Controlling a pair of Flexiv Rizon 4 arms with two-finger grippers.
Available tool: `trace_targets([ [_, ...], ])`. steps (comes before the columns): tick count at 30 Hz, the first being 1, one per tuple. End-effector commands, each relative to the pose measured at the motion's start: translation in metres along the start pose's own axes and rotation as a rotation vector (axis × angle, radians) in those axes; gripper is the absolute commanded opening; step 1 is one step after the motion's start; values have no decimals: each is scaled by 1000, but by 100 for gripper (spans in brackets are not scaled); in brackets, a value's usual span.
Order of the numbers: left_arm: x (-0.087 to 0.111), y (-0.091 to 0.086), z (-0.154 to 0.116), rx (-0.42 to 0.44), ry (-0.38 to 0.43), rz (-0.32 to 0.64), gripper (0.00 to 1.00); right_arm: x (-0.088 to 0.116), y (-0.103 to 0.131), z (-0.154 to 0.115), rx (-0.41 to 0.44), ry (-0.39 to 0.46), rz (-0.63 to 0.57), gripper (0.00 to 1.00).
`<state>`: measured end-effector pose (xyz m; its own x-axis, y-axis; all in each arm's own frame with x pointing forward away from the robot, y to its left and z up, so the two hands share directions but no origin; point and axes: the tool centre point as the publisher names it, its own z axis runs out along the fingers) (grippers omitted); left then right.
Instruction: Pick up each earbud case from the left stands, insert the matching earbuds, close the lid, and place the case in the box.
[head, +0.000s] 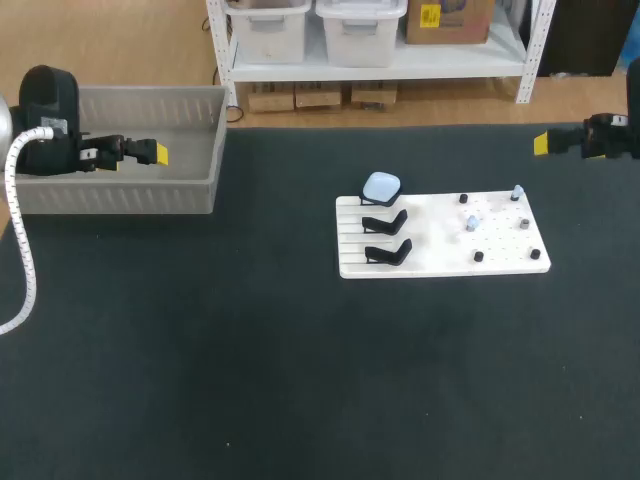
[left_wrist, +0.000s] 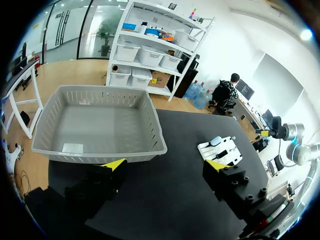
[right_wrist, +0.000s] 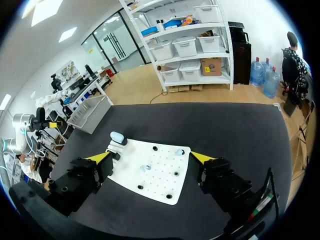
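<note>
Tabletop (head: 200, 380), black, spanning the whole work area. Grey slatted box (head: 120, 195) at the far left, well apart from the task's other things, with a pale slip (left_wrist: 73, 148) lying on its floor. Left gripper (left_wrist: 165, 165) close to that box and facing it, fingers spread wide, gripping nothing. Right gripper (right_wrist: 150, 157) out at the far right edge of the table, aimed back toward the pegboard, fingers likewise wide apart and holding nothing. White pegboard (head: 440, 250) lying flat at mid-table, a little right of centre. Three black stands (head: 385, 222) in a row along its left side. Pale blue earbud case (head: 381, 186) resting on the farthest stand of the row. Two small pale earbuds on the pegged part to the right, one (head: 472, 222) near its middle, the other (head: 516, 192) toward the far right corner. Short black pegs (head: 478, 257) dotted around them.
</note>
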<state>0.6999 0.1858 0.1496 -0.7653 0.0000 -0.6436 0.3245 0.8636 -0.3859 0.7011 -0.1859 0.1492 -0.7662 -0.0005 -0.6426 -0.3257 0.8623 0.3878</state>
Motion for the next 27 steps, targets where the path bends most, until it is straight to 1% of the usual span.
trace_targets([
  [1,-1,-2,0,-9,5,-2,100,0,0,0,1,0,0,100],
  [14,-1,-2,0,-9,5,-2,100,0,0,0,1,0,0,100],
  [15,-1,-1,0,6,1,4,100,0,0,0,1,0,0,100],
  [16,-1,-2,0,41,-12,9,100,0,0,0,1,0,0,100],
  [17,-2,-3,-1,95,-31,5,100,0,0,0,1,0,0,100],
  [18,-3,-6,-4,163,-80,36,100,0,0,0,1,0,0,100],
  [19,-4,-9,-6,234,-105,92,100,0,0,0,1,0,0,100],
  [20,-7,-13,-6,216,-97,135,100,0,0,0,1,0,0,100],
  [21,-8,-15,-6,229,-108,174,100,0,0,0,1,0,0,100],
  [22,-10,-20,-7,283,-119,222,100,0,0,0,1,0,0,100],
  [24,-15,-27,-6,323,-126,306,100,0,0,0,1,0,0,100],
  [25,-16,-30,-5,358,-131,340,100,0,0,0,1,0,0,100],
  [26,-18,-32,-4,379,-115,365,100,0,0,0,1,0,0,100],
  [27,-20,-34,-2,392,-117,399,100,0,0,0,1,0,0,100],
])
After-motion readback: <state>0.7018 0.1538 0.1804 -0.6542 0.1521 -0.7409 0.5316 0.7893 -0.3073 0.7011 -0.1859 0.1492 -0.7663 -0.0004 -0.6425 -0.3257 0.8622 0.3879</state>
